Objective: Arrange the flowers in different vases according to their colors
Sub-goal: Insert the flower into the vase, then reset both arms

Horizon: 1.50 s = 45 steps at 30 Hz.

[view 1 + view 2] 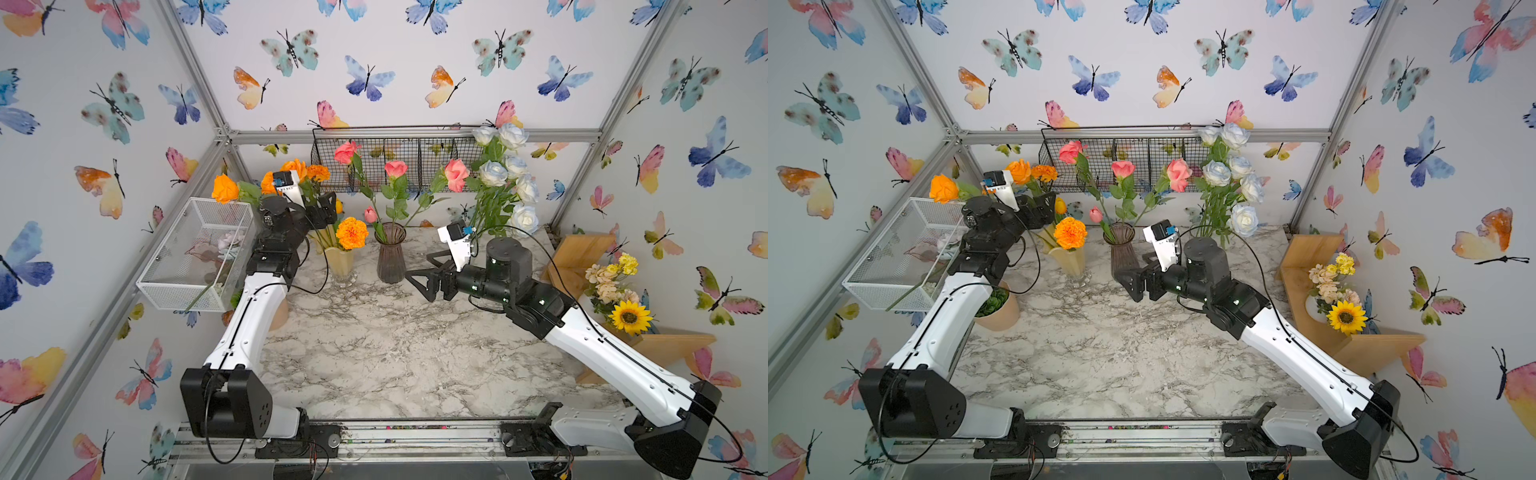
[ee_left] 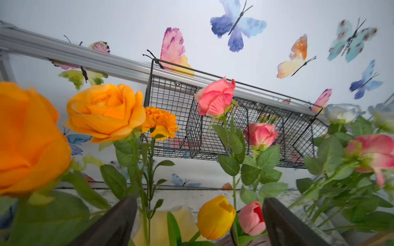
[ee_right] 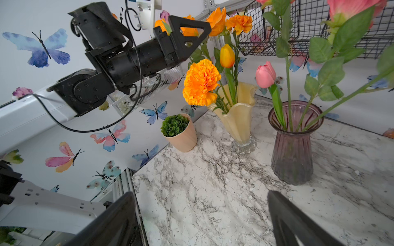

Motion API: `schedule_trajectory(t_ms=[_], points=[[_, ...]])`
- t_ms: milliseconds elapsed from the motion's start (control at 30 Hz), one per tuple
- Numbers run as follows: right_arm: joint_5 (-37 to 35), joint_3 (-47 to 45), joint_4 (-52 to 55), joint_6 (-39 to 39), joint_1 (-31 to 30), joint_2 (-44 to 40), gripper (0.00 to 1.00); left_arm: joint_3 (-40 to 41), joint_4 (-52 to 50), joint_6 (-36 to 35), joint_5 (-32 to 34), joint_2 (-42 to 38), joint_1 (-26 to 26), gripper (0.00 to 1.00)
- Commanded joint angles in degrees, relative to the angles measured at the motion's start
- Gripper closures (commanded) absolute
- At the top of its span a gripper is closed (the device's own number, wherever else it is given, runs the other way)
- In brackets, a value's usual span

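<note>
Left gripper (image 2: 199, 199) gapes empty among orange flowers (image 2: 106, 110); right gripper (image 3: 200, 193) idles open. Snag a leaf pulling out, and that yellow ruffled vase (image 3: 238, 119) tips.

Butterfly-papered walls (image 1: 395, 50) surround a marble tabletop (image 1: 395, 353).

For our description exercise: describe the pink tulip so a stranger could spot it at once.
On the marble table, find the purple vase at the back. The pink tulip stands in it; unlike the tall pink roses sharing it, it is a short, smooth, closed bud.
</note>
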<state>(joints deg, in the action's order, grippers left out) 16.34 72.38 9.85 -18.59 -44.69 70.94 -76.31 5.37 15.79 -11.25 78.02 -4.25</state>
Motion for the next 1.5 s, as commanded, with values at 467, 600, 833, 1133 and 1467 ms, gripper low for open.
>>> schedule_trajectory(t_ms=[467, 600, 833, 1133, 1467], points=[[-32.14, -10.19, -0.95, -1.38, 1.26, -3.59, 0.01, 17.76, -13.29, 0.57, 5.37, -28.84, -1.3, 0.01], [-42.53, -17.5, -2.21, -5.59, 3.64, -7.05, 0.01, 26.45, -18.82, 2.64, 5.43, -36.33, -2.12, 0.01], [-58.15, -35.0, -10.99, -8.48, 9.96, -17.02, 0.01, 41.75, -12.58, 3.02, 9.02, -40.83, -2.96, 0.01], [-76.1, -51.19, -37.94, 12.09, 10.01, -20.94, 0.01, 45.64, 2.68, -5.26, 16.37, -22.52, -0.44, 0.01], [-69.95, -61.23, -60.96, 17.37, 17.2, -10.65, 0.01, 53.32, 24.57, -14.65, 25.53, -12.43, -0.11, 0.01]])
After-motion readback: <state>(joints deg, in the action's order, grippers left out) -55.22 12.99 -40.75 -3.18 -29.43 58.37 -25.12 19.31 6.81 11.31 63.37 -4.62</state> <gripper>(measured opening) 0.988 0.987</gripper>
